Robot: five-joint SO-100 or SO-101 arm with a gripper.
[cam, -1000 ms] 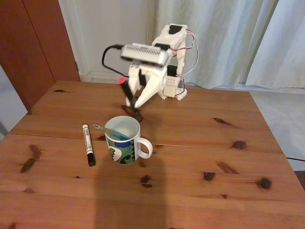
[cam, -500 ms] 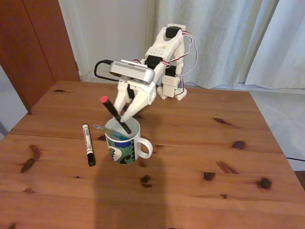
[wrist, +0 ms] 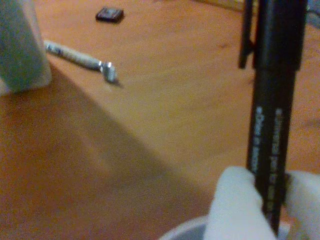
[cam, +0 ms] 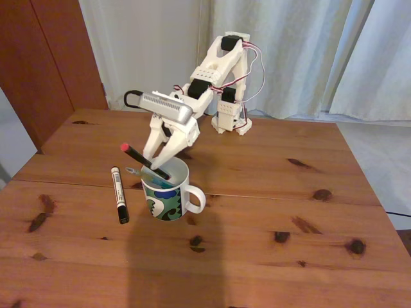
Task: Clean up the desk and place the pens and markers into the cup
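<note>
The cup (cam: 168, 196), white with a green and blue swirl, stands on the desk (cam: 270, 212) left of centre. A teal pen (cam: 136, 172) leans in it, its tip sticking out over the left rim. My gripper (cam: 158, 166) hangs just over the cup's mouth, shut on a thin black pen (cam: 136, 154) with a red end. That pen tilts up to the left, and its lower end is inside the cup. In the wrist view the white fingers (wrist: 233, 206) pinch the black pen (wrist: 274, 100) above the cup's rim (wrist: 182, 232). A white marker (cam: 119, 194) with a black cap lies left of the cup.
The arm's base (cam: 230, 119) stands at the desk's far edge before the curtains. In the wrist view a slim pale stick (wrist: 77, 57) lies on the wood, a small black patch (wrist: 110, 14) sits beyond it, and a blurred teal shape (wrist: 20, 45) is at the left edge.
The gripper has come down and leftward from above the desk to the cup's mouth. The black pen tipped further over, and its lower end went into the cup.
</note>
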